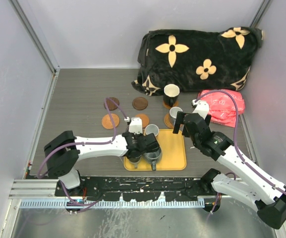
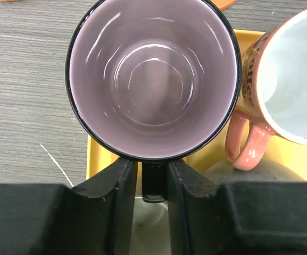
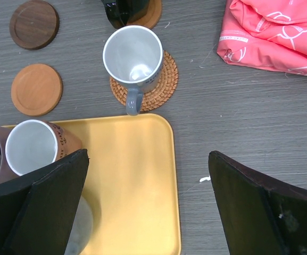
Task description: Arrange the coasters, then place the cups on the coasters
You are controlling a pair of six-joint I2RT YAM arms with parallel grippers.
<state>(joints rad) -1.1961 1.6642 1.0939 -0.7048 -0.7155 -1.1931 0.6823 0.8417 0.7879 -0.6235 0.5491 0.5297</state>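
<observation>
The purple cup (image 2: pixel 153 74) stands at the yellow tray's (image 2: pixel 97 154) left edge. My left gripper (image 2: pixel 153 166) is shut on its handle, one finger on each side. From above, the left gripper (image 1: pixel 140 141) hides that cup. A pink cup with a white inside (image 2: pixel 286 79) stands beside it. The right gripper (image 3: pixel 148 159) hangs wide open and holds nothing, above the tray's (image 3: pixel 137 175) right edge. A grey cup (image 3: pixel 133 56) sits on a wicker coaster (image 3: pixel 164 87). The black cup (image 1: pixel 171 92) stands on another coaster. Bare coasters, dark brown (image 3: pixel 34 24) and orange-brown (image 3: pixel 36 89), lie to the left.
A pink folded cloth (image 3: pixel 275 32) lies to the right, and a black flowered blanket (image 1: pixel 197 54) sits at the back. Two more bare coasters (image 1: pixel 112 103) (image 1: pixel 110 121) lie further left. A grey cup (image 1: pixel 152 157) stands on the tray's near part.
</observation>
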